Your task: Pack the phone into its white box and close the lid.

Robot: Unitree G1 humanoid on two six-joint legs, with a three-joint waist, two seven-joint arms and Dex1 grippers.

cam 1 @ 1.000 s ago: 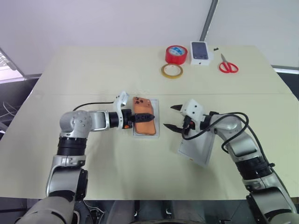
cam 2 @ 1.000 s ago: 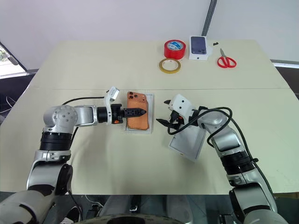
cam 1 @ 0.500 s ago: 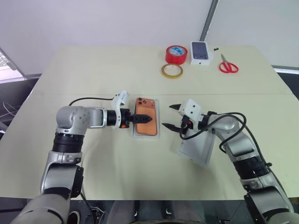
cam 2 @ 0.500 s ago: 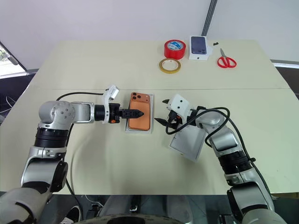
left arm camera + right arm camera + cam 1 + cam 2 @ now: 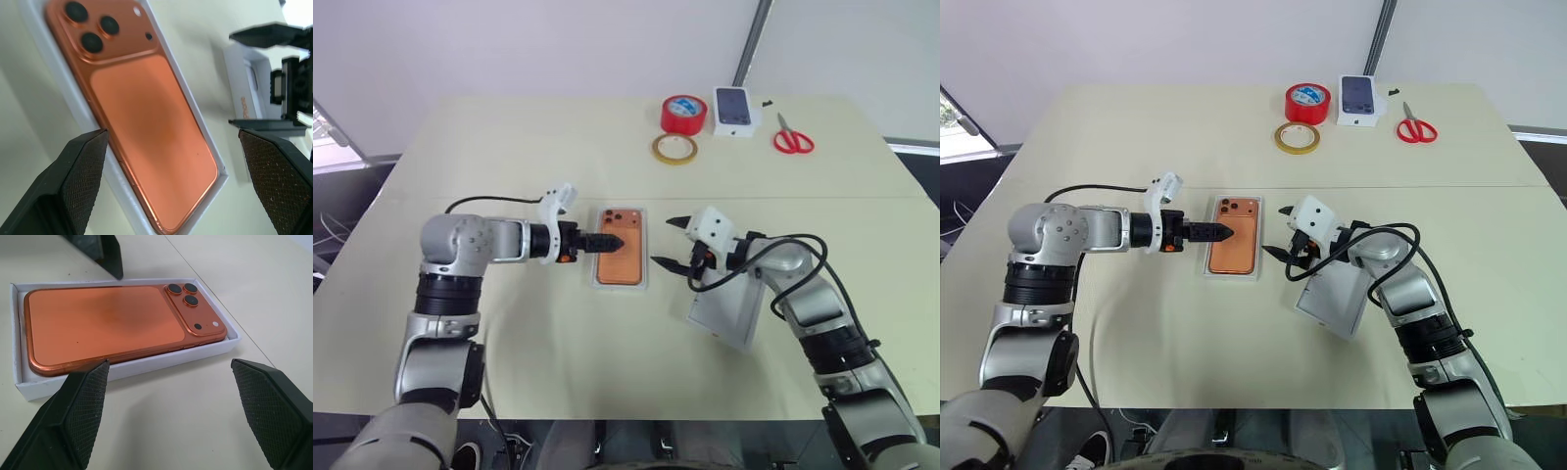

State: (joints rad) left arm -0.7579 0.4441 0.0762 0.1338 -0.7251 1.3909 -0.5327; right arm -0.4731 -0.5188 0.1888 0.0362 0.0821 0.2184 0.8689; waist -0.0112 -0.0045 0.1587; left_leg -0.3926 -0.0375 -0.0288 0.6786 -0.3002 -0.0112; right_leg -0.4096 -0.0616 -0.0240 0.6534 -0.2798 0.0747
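— Where is the phone (image 5: 1236, 235)?

— I see it lying back-up in the white box (image 5: 1206, 264) at mid-table. My left gripper (image 5: 1217, 232) hangs over its left edge, fingers spread, gripping nothing.

— And the right gripper (image 5: 1282, 231)?

— Fingers apart too, just right of the box — the lid (image 5: 1337, 305) lies under that arm.

Looks like a lab or test room setup

Plain beige worktop (image 5: 509, 147), bare white walls, with tape rolls (image 5: 682, 115) and red scissors (image 5: 793, 140) lying around.
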